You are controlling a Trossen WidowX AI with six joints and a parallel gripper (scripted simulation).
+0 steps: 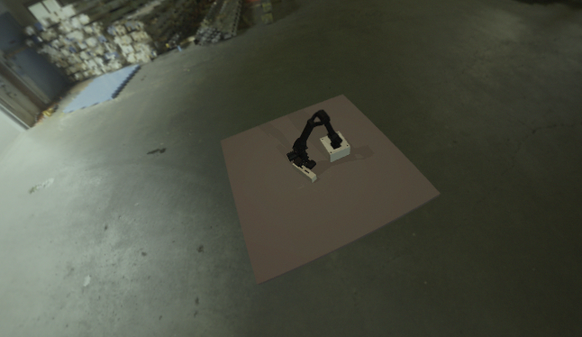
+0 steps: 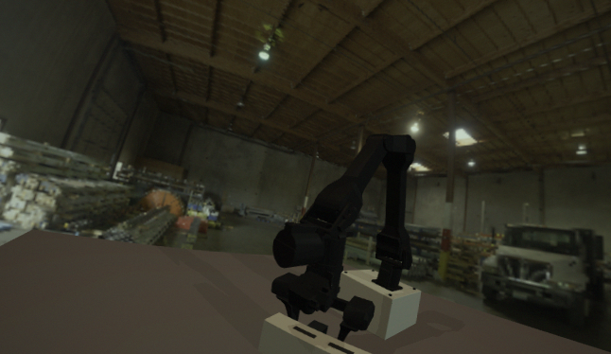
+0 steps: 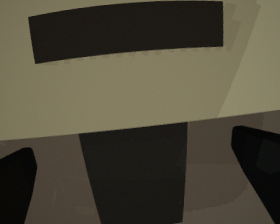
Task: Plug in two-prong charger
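Note:
The cream power strip (image 1: pixel 313 177) (image 2: pixel 284 340) (image 3: pixel 126 95) lies on the brown mat, with two dark slots on top in the exterior view; one wide slot (image 3: pixel 128 31) fills the top of the wrist view. A dark block (image 2: pixel 318 325) (image 3: pixel 138 175), apparently the charger, stands beside the strip's long edge on the arm's side. Its prongs cannot be made out. My gripper (image 1: pixel 301 162) (image 2: pixel 318 328) (image 3: pixel 134 148) is wide open, low beside the strip. One finger is on each side of the block, with gaps on both sides. The block is not gripped.
The arm's base stands on a cream box (image 1: pixel 340 153) (image 2: pixel 402 314) behind the gripper, toward the back right of the brown mat (image 1: pixel 324 225) (image 2: pixel 118 274). The arm arches between the box and the strip.

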